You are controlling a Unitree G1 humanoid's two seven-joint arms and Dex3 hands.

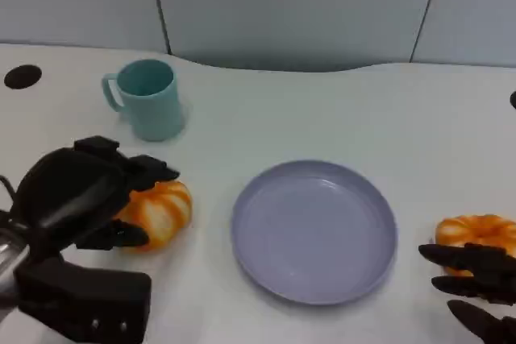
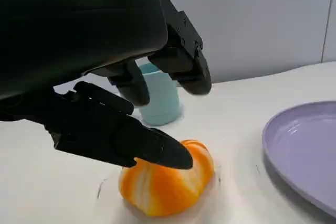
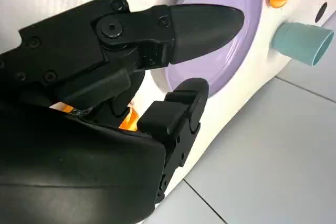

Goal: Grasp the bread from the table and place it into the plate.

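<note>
the left hand point(image 1: 89, 191), fingers spread and holding nothing, hovers over the bread point(image 1: 159, 213) lying on the worktop point(image 1: 322, 110) left of the lavender plate point(image 1: 314, 231).

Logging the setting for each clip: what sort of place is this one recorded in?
Probably a lab or office test bench, not a home kitchen: a bare white table with a cable hole, plain grey wall panels behind it, and staged props, a lilac plate, a teal mug and bread.
</note>
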